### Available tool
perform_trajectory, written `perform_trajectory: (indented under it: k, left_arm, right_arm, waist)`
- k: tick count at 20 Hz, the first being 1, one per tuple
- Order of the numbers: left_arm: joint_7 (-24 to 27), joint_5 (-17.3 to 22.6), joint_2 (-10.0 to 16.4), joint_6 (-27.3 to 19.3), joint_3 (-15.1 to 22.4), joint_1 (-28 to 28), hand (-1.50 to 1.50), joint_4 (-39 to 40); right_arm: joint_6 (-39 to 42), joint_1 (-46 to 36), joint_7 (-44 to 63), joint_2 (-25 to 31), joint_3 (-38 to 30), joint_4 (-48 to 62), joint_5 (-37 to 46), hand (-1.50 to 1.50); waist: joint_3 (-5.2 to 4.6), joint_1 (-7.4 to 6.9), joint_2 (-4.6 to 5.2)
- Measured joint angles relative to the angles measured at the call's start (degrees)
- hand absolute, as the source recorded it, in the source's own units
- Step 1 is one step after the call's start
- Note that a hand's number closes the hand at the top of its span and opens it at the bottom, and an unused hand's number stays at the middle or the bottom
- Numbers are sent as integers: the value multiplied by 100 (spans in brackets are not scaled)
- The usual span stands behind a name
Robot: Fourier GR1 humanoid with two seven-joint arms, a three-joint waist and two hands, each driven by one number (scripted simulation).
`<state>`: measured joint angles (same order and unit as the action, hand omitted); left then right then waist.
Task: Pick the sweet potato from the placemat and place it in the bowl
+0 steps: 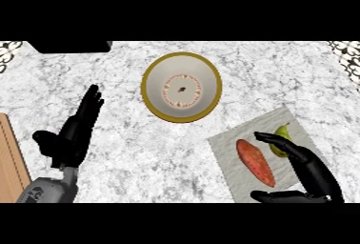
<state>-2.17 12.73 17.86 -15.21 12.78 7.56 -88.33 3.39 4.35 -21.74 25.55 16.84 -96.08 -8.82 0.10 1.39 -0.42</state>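
1. So, the count: one sweet potato [255, 163], one bowl [159, 71], one placemat [226, 155], one yellow-green fruit [280, 135] and two hands, all over a grey-white marbled tabletop [134, 162].
2. Extras round the edges: one wooden board [10, 157] at the left edge and one dark block [70, 46] at the top left.
3. The sweet potato lies flat on the placemat, on its left half, at the lower right of the view. It's well apart from the bowl, which sits up near the top centre.
4. Its long axis runs on a diagonal: one end points up and left, roughly toward the bowl, and the other points down and right toward the view's lower edge.
5. Looks-wise it's orange-red, long and slim, fattest in the middle and tapering to a point at both ends.
6. The fruit is just beside it on the right, partly hidden behind fingers.
7. The right hand [316, 177] is spread wide over the placemat, fingers arched across the fruit and thumb down low. The sweet potato sits in the mouth of that gap and isn't held.
8. The left hand [74, 136] shows at the left, flat with straight fingers pointing up, holding nothing.
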Motion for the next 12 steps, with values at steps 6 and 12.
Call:
perform_trajectory:
  k: [6,12]
  left_arm:
    - [25,-293,-267,-66,155,70,0,75]
    - [25,-353,-277,44,89,-10,0,-8]
  right_arm:
    - [-22,521,322,453,-568,-1302,-46,-150]
    - [59,244,1835,1011,-1041,-2028,-86,-150]
  waist:
    - [-11,-43,20]
    - [-16,-106,31]
